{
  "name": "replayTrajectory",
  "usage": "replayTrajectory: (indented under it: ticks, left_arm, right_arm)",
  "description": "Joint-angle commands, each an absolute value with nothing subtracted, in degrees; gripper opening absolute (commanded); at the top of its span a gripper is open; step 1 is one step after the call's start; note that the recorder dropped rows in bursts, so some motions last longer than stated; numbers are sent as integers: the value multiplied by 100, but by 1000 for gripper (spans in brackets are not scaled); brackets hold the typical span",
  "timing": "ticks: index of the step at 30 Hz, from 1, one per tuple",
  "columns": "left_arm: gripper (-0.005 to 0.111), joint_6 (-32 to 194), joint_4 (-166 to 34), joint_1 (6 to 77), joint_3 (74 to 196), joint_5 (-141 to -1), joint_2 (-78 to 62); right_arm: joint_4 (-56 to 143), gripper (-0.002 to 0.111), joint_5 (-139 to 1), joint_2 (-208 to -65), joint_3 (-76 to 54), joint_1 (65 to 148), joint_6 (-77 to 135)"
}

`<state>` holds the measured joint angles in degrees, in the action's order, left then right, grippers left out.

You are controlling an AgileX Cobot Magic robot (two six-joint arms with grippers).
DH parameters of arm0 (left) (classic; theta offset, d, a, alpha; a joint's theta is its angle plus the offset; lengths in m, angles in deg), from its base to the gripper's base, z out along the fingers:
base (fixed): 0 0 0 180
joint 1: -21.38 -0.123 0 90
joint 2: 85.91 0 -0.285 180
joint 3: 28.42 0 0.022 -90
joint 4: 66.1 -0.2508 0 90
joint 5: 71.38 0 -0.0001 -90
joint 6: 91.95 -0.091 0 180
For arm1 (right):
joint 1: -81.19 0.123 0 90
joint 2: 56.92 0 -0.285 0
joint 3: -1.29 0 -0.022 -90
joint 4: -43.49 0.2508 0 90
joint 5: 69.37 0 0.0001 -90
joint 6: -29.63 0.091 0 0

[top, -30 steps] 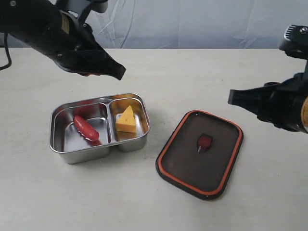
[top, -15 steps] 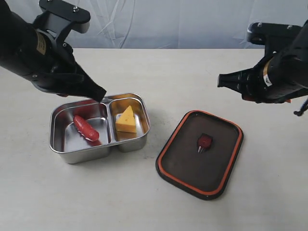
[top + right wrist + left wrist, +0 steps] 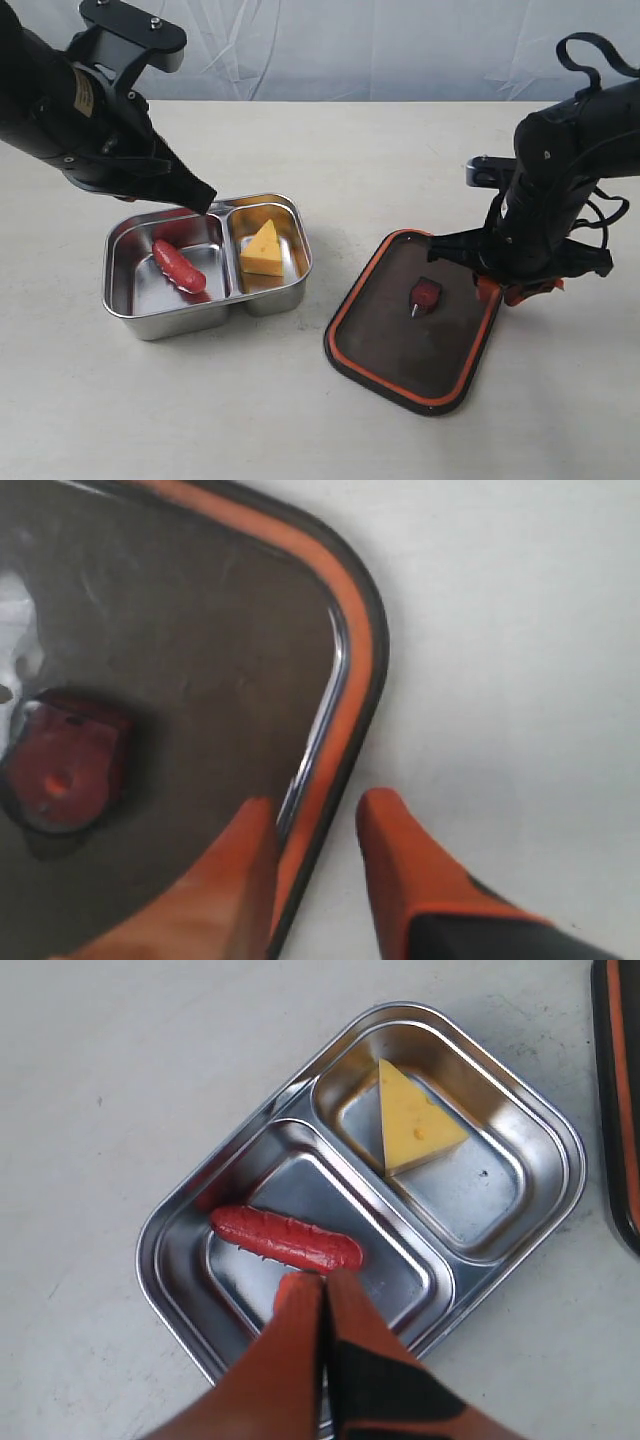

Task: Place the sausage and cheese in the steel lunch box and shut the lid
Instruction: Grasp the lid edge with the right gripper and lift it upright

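Our left gripper (image 3: 322, 1282) is pressed shut on nothing, over the box (image 3: 165, 1260). Our right gripper (image 3: 312, 818) stands half open, its fingers (image 3: 395, 850) straddling the lid (image 3: 200, 660) rim, not clamped.

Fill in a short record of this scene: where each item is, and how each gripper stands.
sausage: in box, larger compartment
cheese: in box, smaller compartment
lid: off, lying beside box, orange seal up
left gripper: shut, above box
right gripper: open, fingers either side of lid's rim
remaining: put lid on box
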<state>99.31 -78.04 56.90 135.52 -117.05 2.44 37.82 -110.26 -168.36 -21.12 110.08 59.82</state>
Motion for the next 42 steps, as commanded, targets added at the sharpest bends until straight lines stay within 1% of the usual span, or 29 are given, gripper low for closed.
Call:
replayTrajectory:
  ticks: [1,8,9,11,13,17,23,25,26,35,39,42]
  left_arm:
    - [0,9965,-7837,5691,13536,-11681,191]
    - [0,9965,-7847,5691,13536,-11716,191]
    - [0,9965,-7847,5691,13536,-11716,191]
    - [0,9965,-7847,5691,13536,-11747,191]
    - [4,9965,-7835,5691,13536,-11780,191]
    - [17,9965,-7715,5691,13536,-11744,191]
    - [47,9913,-7140,5691,13536,-11145,191]
    - [55,9726,-6739,5691,13536,-10877,191]
    - [57,9589,-6518,5691,13536,-10762,191]
    - [57,8636,-4481,5691,13536,-9800,191]
    - [57,8513,-3917,5567,13536,-9701,191]
    - [57,8017,-3275,5395,13536,-9880,191]
  right_arm:
    - [3911,31,-10918,-17110,-2069,10965,5915]
    - [4060,31,-10853,-17499,-2069,10965,5904]
    - [4017,30,-10881,-17530,-2069,10965,5904]
    - [3884,19,-10895,-17568,-2069,10965,5904]
    - [3709,-1,-10922,-17573,-2069,10965,5904]
    - [3420,0,-10978,-17549,-2069,10965,5904]
    - [2776,0,-11023,-17065,-2069,10965,6158]
    - [2436,0,-11037,-16772,-2069,10965,6350]
    - [2303,0,-11037,-16620,-2069,10965,6435]
    - [2105,0,-10628,-15391,-2069,10965,6599]
    - [2251,0,-10341,-15073,-2069,10965,6612]
    - [2498,0,-10055,-14966,-2069,10965,6624]
